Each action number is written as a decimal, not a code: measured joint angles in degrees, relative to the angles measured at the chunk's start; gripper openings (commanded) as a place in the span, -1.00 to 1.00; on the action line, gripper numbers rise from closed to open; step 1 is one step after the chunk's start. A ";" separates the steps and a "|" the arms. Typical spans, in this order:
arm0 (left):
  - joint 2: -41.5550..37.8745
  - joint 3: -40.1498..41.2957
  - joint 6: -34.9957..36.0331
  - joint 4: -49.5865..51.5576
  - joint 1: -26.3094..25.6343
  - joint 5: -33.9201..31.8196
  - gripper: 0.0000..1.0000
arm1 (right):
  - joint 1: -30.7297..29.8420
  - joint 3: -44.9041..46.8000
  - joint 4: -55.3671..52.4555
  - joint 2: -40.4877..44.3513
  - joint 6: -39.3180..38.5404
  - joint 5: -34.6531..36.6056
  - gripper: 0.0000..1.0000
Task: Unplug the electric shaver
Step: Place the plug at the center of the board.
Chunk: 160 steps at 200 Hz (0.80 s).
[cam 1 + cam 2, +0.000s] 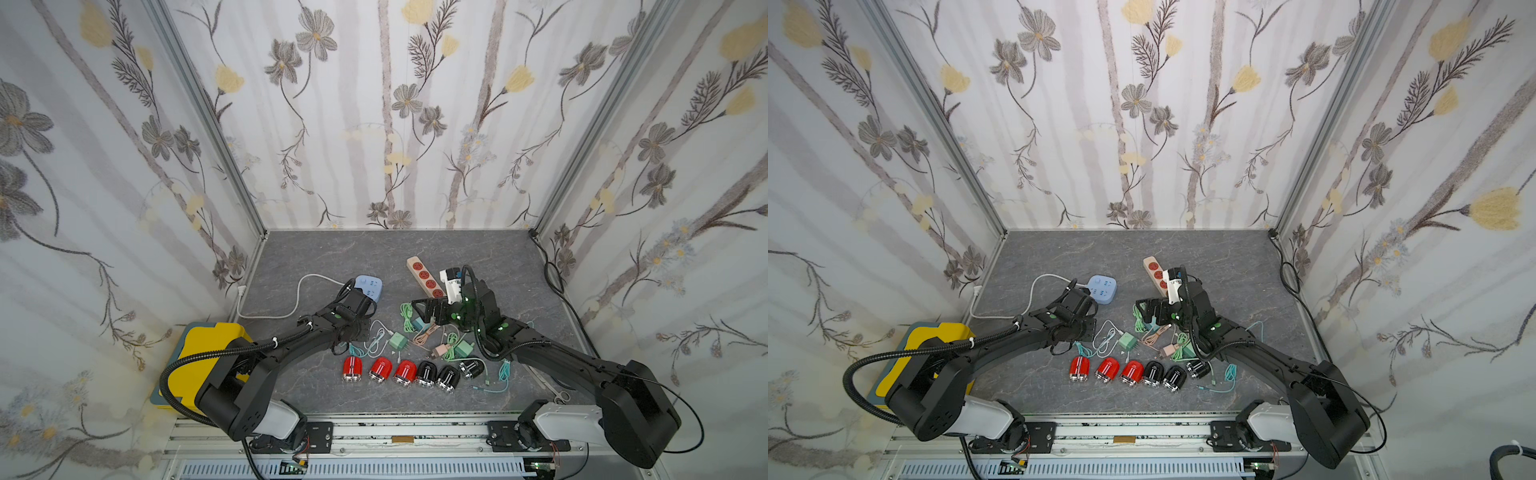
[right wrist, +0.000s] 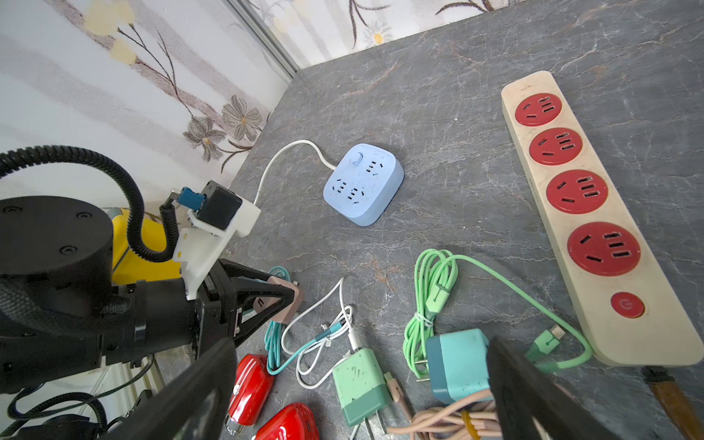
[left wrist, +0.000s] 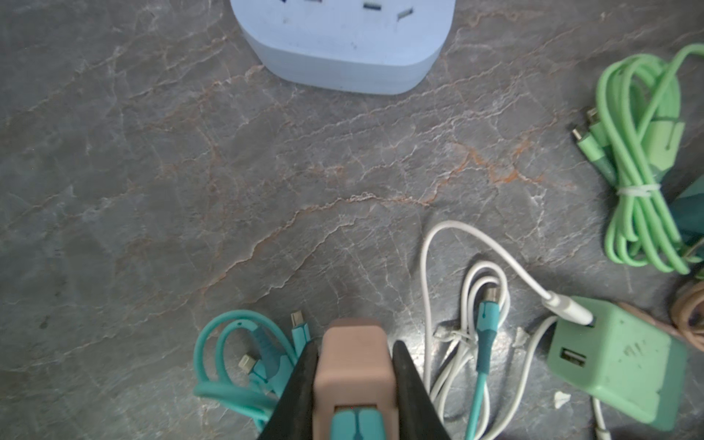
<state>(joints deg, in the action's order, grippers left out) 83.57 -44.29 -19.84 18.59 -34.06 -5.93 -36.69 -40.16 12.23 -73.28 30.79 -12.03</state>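
The left gripper (image 3: 354, 348) is pinched on a pinkish-tan charging adapter (image 3: 352, 365). Its two black fingers (image 3: 301, 388) press against the adapter's sides, and a teal cable (image 3: 213, 343) is plugged into the end nearest the wrist. The adapter is held low over the grey tabletop (image 3: 190, 171), with the blue socket cube (image 3: 343, 45) ahead of it and apart from it. The row of electric shavers (image 1: 405, 372) (three red, then three black) lies on the table nearer the arm bases. The leftmost red shaver (image 1: 352, 369) is close to the left gripper, on its base-ward side, and the teal cable loops down beside that shaver. Whether the cable's far end sits in any shaver cannot be told. The right gripper (image 2: 362, 343) has its jaws spread wide and holds nothing. It hangs over a green adapter (image 2: 360, 384) and a blue-green adapter (image 2: 457, 365), beside the beige power strip (image 2: 594, 228) and farther back than the shavers.
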 measured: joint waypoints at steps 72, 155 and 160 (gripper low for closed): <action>1.44 0.04 -2.64 -0.61 -0.13 -0.33 0.19 | 0.07 -0.33 -0.35 -1.09 -0.02 0.35 1.00; 2.12 -2.58 -4.46 5.42 0.92 -6.14 0.67 | 0.07 -0.33 -0.44 -1.29 -0.02 0.37 1.00; 1.95 -2.62 -4.61 5.62 1.01 -6.32 0.69 | 0.07 -0.33 -0.44 -1.29 -0.02 0.37 1.00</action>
<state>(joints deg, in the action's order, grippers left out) 85.52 -46.92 -24.45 24.21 -33.06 -12.25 -36.62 -40.49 11.79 -74.56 30.76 -11.66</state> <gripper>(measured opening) 0.810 0.998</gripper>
